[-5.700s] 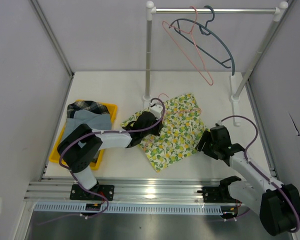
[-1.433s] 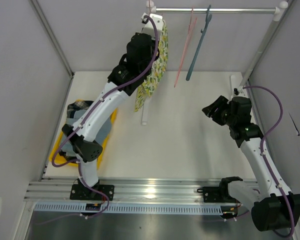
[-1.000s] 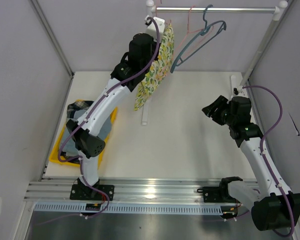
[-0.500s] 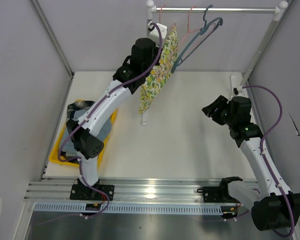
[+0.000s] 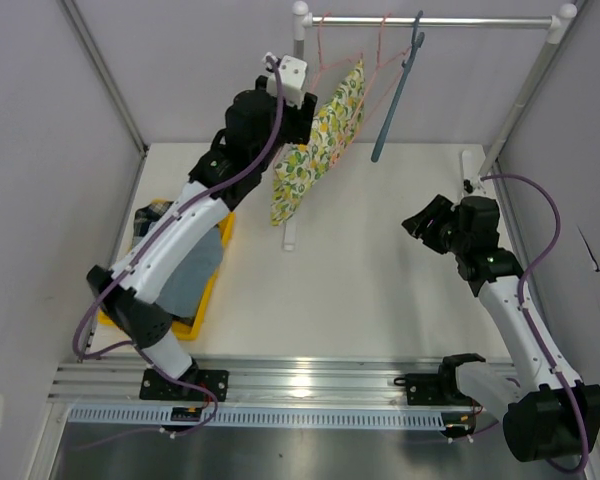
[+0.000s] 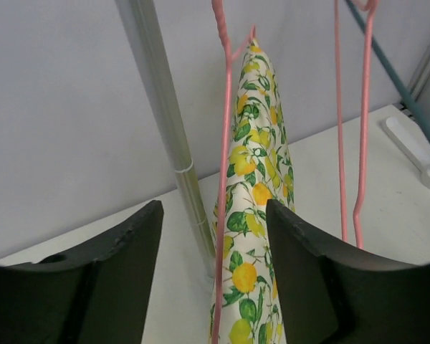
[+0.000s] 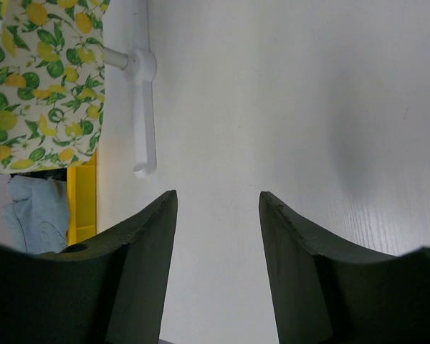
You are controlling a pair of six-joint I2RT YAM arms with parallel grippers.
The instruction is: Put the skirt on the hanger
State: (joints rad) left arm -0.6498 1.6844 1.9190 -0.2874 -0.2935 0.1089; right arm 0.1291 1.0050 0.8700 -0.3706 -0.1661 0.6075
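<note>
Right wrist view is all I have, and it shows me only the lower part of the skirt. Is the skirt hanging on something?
Observer: Yes. The skirt hangs on a pink hanger, which is hooked on the rail.
Operator: Is the left tool holding it?
Observer: No. The left tool is open, with the skirt hanging free in front of it.
Operator: Is anything else on the rail?
Observer: A second pink hanger and a blue-grey hanger, both bare.
</note>
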